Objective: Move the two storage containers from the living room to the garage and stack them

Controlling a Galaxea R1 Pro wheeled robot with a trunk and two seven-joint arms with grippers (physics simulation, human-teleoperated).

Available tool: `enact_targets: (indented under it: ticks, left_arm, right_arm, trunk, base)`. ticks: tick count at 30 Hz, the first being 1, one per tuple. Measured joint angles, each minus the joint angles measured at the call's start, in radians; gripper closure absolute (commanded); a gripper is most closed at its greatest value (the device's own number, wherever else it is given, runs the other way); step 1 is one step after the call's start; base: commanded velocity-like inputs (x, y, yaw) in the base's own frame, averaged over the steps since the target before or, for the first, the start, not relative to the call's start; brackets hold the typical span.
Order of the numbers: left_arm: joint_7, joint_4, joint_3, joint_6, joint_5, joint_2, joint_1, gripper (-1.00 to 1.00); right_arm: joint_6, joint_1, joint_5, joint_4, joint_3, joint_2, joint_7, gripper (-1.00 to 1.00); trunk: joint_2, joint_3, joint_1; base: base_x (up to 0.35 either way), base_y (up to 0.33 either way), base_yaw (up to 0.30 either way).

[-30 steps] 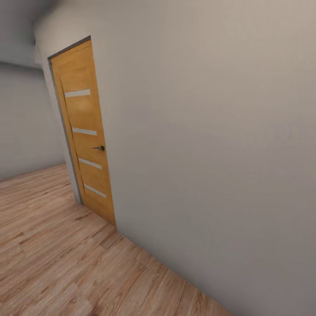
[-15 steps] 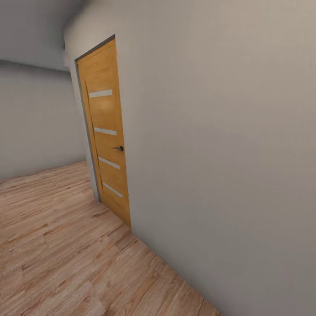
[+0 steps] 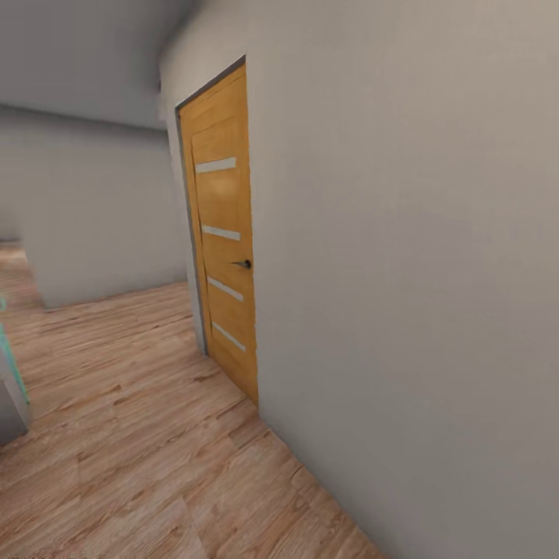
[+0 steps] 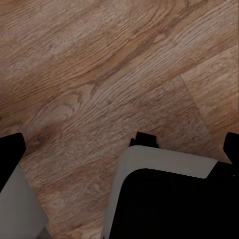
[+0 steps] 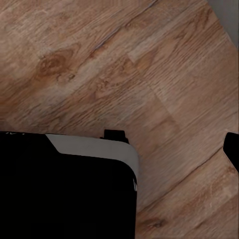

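No red-orange storage container is in view. A light wood-plank floor point(image 3: 132, 450) runs along a plain grey wall point(image 3: 411, 272). In the left wrist view my left gripper point(image 4: 121, 149) is open: its dark fingertips point(image 4: 10, 152) sit at opposite picture edges with only floor and my own base point(image 4: 164, 199) between them. In the right wrist view my right gripper point(image 5: 119, 144) hangs over the planks. One dark fingertip point(image 5: 233, 149) shows at the picture's edge, and the other blends into my black base point(image 5: 64, 189). It holds nothing.
An orange wooden door point(image 3: 223, 233) with pale horizontal strips and a dark handle point(image 3: 244, 264) stands shut in the wall on the right. A far grey wall point(image 3: 101, 217) ends at a corner with an opening beyond. A grey and teal object point(image 3: 12, 380) shows at the left edge.
The whole head view has shifted, so the camera has turned: door and wall sit further right in the picture. The far wall's corner and the grey-teal object have come into view at left.
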Motion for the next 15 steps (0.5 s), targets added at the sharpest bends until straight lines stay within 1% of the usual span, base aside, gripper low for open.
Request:
enact_targets:
  ticks: [15]
  left_arm:
    - [0.0, 0.0, 0.0, 0.0, 0.0, 0.0, 0.0, -1.0]
  right_arm:
    - [0.0, 0.0, 0.0, 0.0, 0.0, -0.001, 0.0, -1.0]
  trunk:
    - [0.0, 0.0, 0.0]
  base:
    - [0.209, 0.0, 0.269]
